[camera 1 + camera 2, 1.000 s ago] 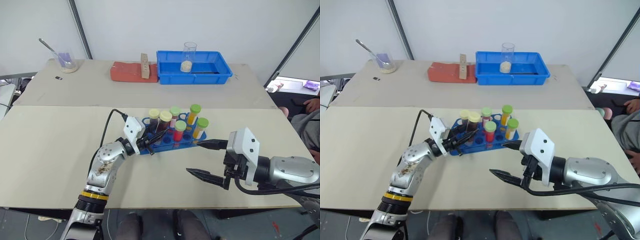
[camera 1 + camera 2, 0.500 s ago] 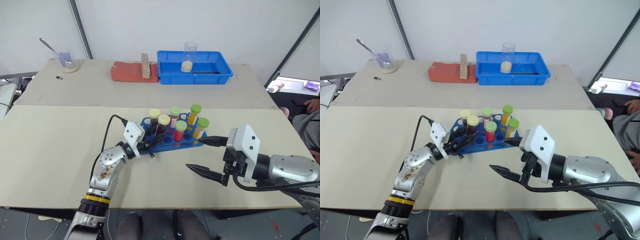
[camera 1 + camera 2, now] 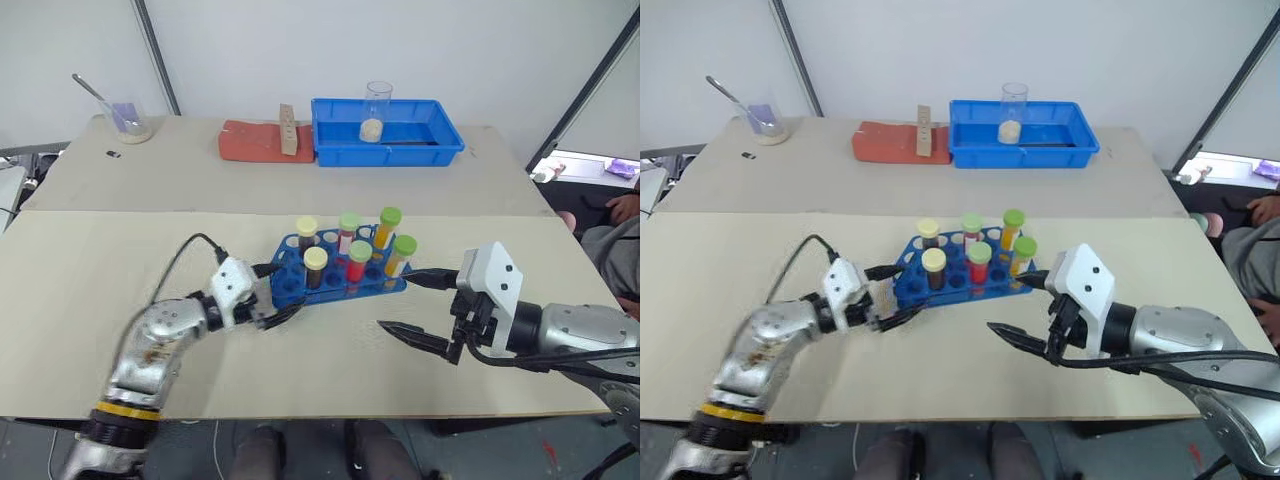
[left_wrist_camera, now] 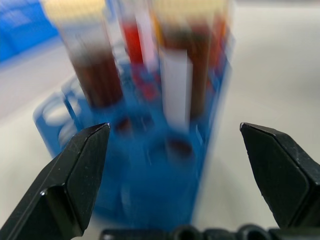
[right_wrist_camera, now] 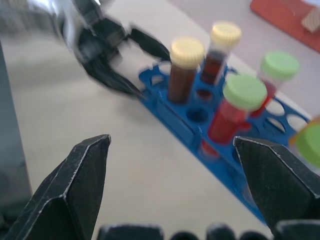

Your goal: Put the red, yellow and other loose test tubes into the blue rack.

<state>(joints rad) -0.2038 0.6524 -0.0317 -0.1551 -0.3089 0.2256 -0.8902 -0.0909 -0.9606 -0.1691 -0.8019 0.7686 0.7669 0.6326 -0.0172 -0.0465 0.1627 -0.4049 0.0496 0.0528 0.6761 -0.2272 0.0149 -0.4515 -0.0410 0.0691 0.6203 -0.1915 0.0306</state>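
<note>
While six capped test tubes stand upright in the small bright blue plastic rack, the left gripper sits at the rack's near-left end with its black fingers spread wide, grasping nothing. A dark red-brown tube with a cream cap occupies a front hole nearest that gripper. A bright red tube with a green cap stands beside it, and a yellow-orange tube with a green cap stands toward the right end. The right gripper hovers off the rack's right end, fingers parted and empty. Bare beige tabletop lies open along the near edge. A larger blue rectangular tray sits well apart at the far side.
</note>
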